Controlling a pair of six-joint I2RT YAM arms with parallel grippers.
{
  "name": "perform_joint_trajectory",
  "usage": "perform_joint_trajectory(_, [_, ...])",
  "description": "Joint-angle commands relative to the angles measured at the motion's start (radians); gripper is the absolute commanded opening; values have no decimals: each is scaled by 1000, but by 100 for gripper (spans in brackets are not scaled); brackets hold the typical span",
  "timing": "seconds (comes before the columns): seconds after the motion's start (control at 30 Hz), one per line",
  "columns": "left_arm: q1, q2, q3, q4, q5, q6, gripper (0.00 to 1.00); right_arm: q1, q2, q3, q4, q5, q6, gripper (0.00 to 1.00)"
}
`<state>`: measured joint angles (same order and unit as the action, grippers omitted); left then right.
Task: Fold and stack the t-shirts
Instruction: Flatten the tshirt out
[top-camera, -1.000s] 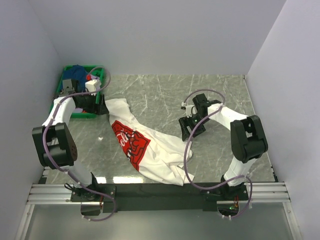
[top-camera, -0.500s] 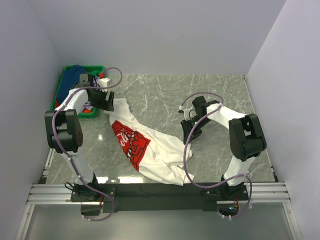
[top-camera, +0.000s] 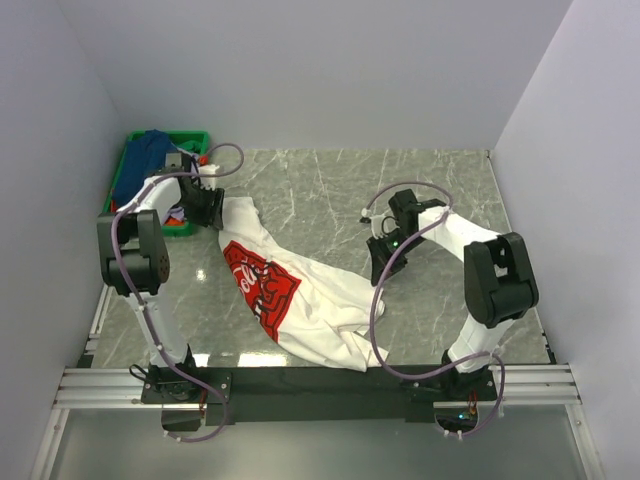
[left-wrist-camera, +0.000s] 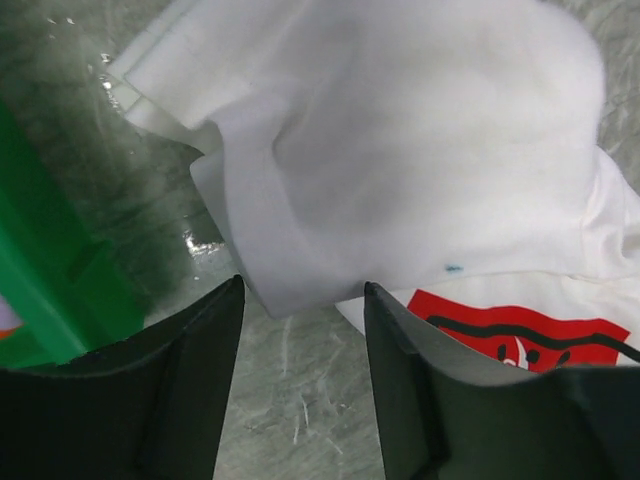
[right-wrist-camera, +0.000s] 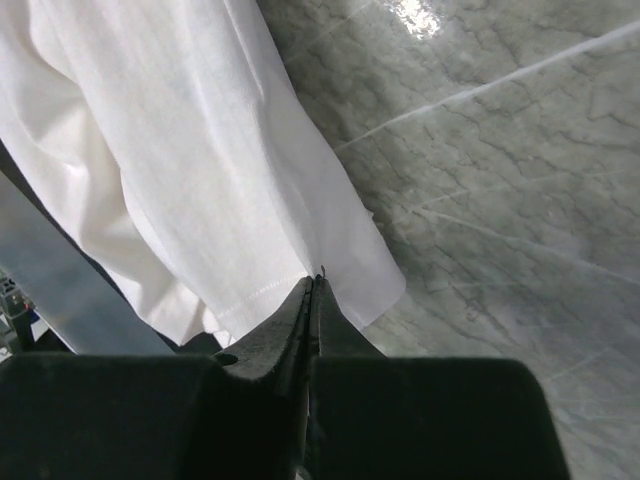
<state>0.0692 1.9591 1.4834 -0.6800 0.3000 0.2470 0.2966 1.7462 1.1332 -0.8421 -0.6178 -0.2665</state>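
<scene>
White cotton, one item: white t-shirt (top-camera: 300, 290), large and unfolded. It lies rumpled in a diagonal band across the marble table (top-camera: 330, 190), from just beside the green crate (top-camera: 192, 136) at far left down towards the near edge between the arm bases. Red print (top-camera: 262, 285) faces up, partly creased.

Left gripper (left-wrist-camera: 300, 290): jaws parted, nothing held. A doubled corner of the shirt sits just at their mouth, not yet between them.

Right gripper (right-wrist-camera: 313, 285): jaws pressed fully together, tips down on the hem at the shirt's right edge. Whether any cloth is nipped between them cannot be told.

Risks, as judged:
- The right pinch may have only a sliver of hem, or none, so a lift would leave that edge on the table.
- The left jaws may take both layers of the doubled corner, or the wrong fold, so the spread comes out twisted.
- The two grip points are well apart on a bunched garment. An uneven pull could drag it over the black base strip (top-camera: 300, 380), which the lower cloth already nears.
- The left gripper works close to the crate wall, and a sideways swing could knock it.

Surroundings:
- The crate holds a heaped dark blue shirt (top-camera: 145, 155); its other contents are mostly hidden.
- A purple cable (top-camera: 372, 320) from the right arm hangs over the shirt's right side and could snag.
- No folded stack is in view, so the task is judged to be at an early stage.
</scene>
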Motion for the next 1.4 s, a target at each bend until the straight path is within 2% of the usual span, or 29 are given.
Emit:
perform_joint_trajectory(0.0, [-5,38,70,-52,30,-49,56,-33,-68,39,-23,12,-7,0])
perform_joint_trajectory(0.07, [-3,56,101,-67,54,-64,52,-43,-74,45,-28,23,-8,0])
perform_joint_trajectory(0.1, [-5,60,110,-78,66,-71,45,-50,-82,45,-26,26,-10,0])
perform_joint_trajectory(0.17, [-5,61,135,-82,89,-81,38,-60,-97,46,-15,36,-5,0])
perform_joint_trajectory(0.2, [-5,55,141,-79,111,-86,27,-76,-102,48,-12,41,-2,0])
perform_joint_trajectory(0.27, [-2,35,162,-75,140,-97,18,-94,-109,63,-6,58,1,0])
perform_joint_trajectory(0.3, [-2,29,172,-72,149,-100,8,-108,-116,72,-6,61,1,0])
perform_joint_trajectory(0.37, [-2,11,201,-66,177,-110,1,-145,-123,105,-6,78,4,0])
perform_joint_trajectory(0.67, [-2,-38,297,-38,254,-158,0,-232,-116,299,-46,156,-31,0])
perform_joint_trajectory(0.83, [17,-114,226,14,260,-169,0,-212,-181,320,-107,161,-98,0])
perform_joint_trajectory(0.97, [50,-184,103,28,258,-138,0,-104,-334,174,-117,150,-151,0])
perform_joint_trajectory(1.1, [98,-206,34,2,252,-98,0,62,-442,-37,-107,167,-178,0])
perform_joint_trajectory(1.17, [107,-216,-15,7,231,-72,0,200,-487,-100,-89,219,-165,0])
perform_joint_trajectory(1.2, [112,-216,-29,5,223,-65,0,244,-499,-154,-65,243,-154,10])
perform_joint_trajectory(1.23, [110,-216,-49,5,214,-49,0,312,-504,-170,-49,263,-143,26])
perform_joint_trajectory(1.3, [112,-216,-64,7,211,-45,0,320,-485,-136,-60,260,-125,67])
perform_joint_trajectory(1.37, [112,-212,-72,5,212,-45,0,319,-467,-115,-64,274,-112,77])
